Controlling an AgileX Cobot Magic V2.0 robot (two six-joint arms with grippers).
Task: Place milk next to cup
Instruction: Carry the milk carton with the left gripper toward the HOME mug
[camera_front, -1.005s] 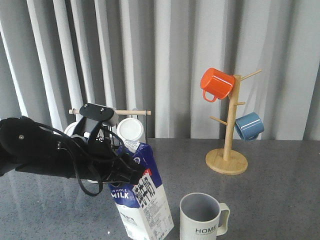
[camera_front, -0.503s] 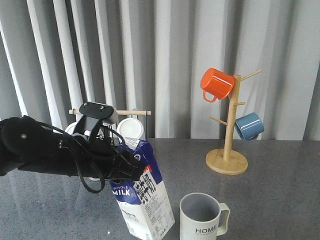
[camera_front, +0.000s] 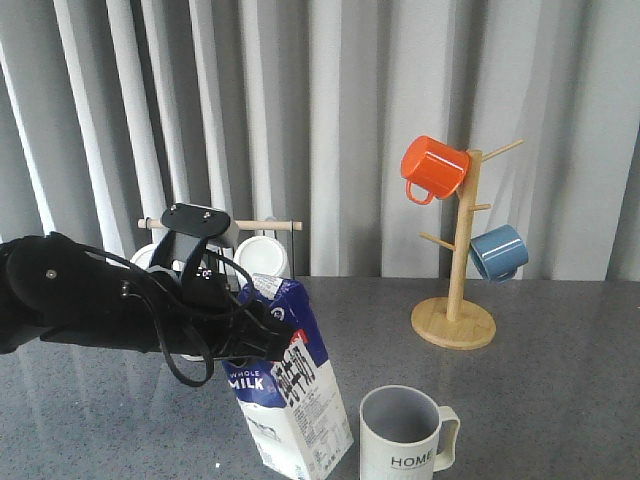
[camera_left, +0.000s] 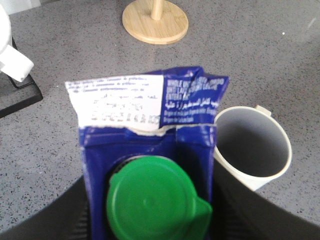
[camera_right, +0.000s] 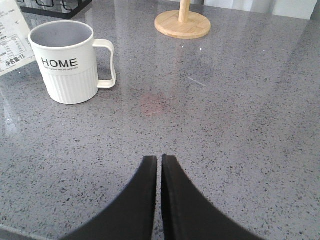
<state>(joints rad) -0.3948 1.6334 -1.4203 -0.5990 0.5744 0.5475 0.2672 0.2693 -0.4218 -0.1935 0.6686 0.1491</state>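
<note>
Milk (camera_front: 292, 400) has shifted slightly toward the cup (camera_front: 405, 433) since a second ago, still tilted, clamped near its top by the left gripper (camera_front: 262, 338).

Carton sits close to the table's (camera_front: 560, 400) near edge, just left of the HOME cup, small gap between them. Wooden mug tree (camera_front: 455, 300) with orange mug (camera_front: 433, 168) and blue mug (camera_front: 497, 252) stands toward the far right, well apart. White mugs (camera_front: 262, 257) on a rack at the far edge, behind the arm. Right gripper (camera_right: 160, 172) hovers over bare tabletop, fingers pressed together, holding nothing.
</note>
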